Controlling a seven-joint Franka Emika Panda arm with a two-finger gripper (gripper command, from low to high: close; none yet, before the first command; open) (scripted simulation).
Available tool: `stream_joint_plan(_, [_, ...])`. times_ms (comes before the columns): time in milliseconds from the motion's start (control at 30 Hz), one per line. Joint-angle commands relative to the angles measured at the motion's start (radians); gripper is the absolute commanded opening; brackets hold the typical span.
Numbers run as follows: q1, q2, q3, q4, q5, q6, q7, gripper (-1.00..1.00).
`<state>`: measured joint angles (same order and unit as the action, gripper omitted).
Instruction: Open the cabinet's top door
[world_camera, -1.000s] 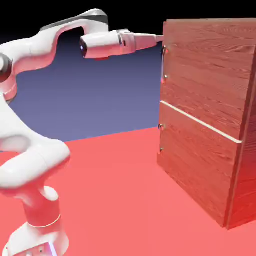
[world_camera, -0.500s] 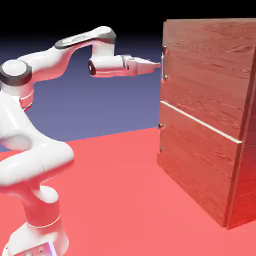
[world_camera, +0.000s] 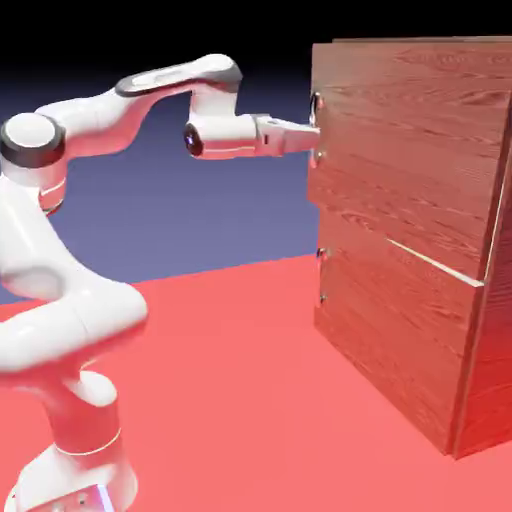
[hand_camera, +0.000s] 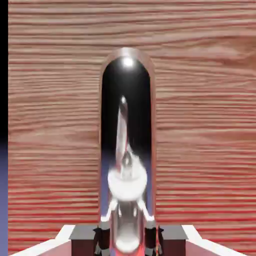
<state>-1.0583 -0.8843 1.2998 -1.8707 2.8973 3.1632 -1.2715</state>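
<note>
Your fingers (hand_camera: 104, 232) are clenched on the handle (hand_camera: 126, 150) at the top door's (world_camera: 410, 140) free edge, high on the cabinet (world_camera: 420, 330). Pull straight back and you fight the hinge; the slim, slick bar could slip free.

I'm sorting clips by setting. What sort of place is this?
Most likely a rendered simulation, not a real room: a flat red table, a plain blue-violet backdrop, and a wood-grain cabinet whose top door handle the white arm's gripper is shut on.
</note>
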Motion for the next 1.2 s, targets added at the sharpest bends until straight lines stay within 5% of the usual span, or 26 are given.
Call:
stream_joint_plan(0, [0.036, 0.007, -0.022, -0.029, 0.0, -0.015, -0.013, -1.0])
stream_joint_plan(567, [0.653, 0.055, -0.447, -0.439, -0.144, -0.193, -0.111, -1.0])
stream_joint_plan(1167, [1.305, -0.16, -0.969, -0.811, -0.624, -0.234, 0.061, -1.0])
